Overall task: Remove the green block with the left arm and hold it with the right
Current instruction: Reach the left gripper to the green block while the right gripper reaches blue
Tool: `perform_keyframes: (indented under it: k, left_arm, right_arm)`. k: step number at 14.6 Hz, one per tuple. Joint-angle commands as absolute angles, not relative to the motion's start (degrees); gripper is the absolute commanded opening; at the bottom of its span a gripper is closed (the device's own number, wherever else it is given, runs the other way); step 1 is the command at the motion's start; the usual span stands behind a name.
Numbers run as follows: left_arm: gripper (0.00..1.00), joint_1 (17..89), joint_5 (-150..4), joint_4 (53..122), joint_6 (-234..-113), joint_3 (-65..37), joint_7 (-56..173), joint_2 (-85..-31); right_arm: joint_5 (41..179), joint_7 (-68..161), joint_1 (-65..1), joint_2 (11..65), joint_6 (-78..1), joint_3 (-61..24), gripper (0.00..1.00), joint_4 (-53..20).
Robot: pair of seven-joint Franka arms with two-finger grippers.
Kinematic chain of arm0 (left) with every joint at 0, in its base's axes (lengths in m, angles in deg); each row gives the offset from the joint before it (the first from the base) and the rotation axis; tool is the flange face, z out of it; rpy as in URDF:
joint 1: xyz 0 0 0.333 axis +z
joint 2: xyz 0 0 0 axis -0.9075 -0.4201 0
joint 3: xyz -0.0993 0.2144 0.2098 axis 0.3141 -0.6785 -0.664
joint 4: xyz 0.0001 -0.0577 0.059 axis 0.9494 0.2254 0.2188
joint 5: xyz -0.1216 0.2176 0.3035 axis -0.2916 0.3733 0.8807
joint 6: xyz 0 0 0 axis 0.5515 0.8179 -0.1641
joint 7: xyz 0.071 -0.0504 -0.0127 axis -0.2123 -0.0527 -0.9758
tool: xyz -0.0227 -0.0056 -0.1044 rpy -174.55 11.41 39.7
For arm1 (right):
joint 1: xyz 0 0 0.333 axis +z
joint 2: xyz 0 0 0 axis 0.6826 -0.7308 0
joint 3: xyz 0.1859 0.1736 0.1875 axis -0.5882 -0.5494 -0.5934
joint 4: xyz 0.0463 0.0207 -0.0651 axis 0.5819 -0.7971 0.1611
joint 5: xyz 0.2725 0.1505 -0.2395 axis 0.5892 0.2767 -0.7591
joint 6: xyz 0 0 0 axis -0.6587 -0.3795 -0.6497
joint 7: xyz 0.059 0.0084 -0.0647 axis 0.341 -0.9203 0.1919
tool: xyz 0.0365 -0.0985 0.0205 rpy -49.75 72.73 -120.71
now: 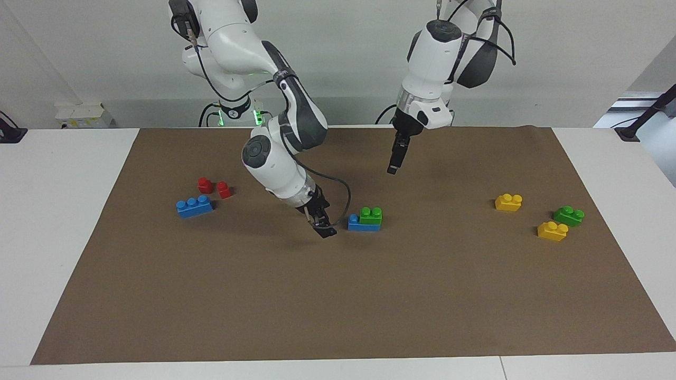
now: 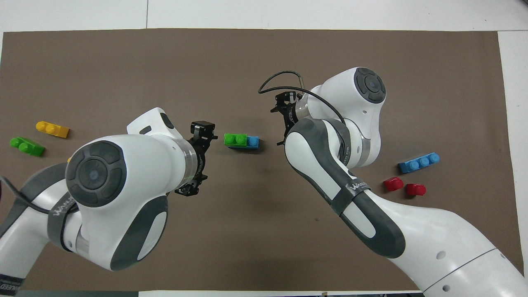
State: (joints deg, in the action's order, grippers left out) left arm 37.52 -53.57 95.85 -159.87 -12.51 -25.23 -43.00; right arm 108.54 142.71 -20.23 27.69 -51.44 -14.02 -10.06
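On the brown paper mat (image 1: 338, 295), near its middle, the small bright green two-stud plastic brick (image 1: 371, 215) is seen pressed onto one end of a blue three-stud plastic brick (image 1: 362, 224), with the right gripper (image 1: 323, 227) still hovering off to the side of that blue brick's bare end and apart from it, while the left gripper (image 1: 393, 163) is held raised over bare mat. Both grippers' jaws are parted. "WANDELBOTS"-style lettering on an arm band (image 2: 358, 186) is only partly readable.

White table (image 1: 68, 221), brown mat (image 1: 338, 295) across it, pale grey wall (image 1: 343, 63), white socket box (image 1: 84, 115).
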Motion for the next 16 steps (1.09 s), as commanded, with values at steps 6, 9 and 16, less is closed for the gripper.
perform_keyframes:
  k: [6, 9, 16]
  left_arm:
    - [1.00, 35.6, -52.3, 91.3, -161.9, -13.4, -32.8, -50.9]
    - [1.00, 36.0, -52.2, 87.6, -159.5, -13.6, -33.9, -53.7]
    - [1.00, 36.9, -49.0, 82.5, -157.5, -13.9, -41.1, -60.2]
  right_arm:
    - [109.8, 148.5, -16.8, 24.7, -59.9, -13.8, 0.99, -10.0]
    - [109.8, 149.5, -16.0, 23.5, -61.6, -13.8, 0.99, -10.2]
    - [109.8, 150.5, -15.1, 22.9, -62.7, -13.9, 0.99, -11.6]
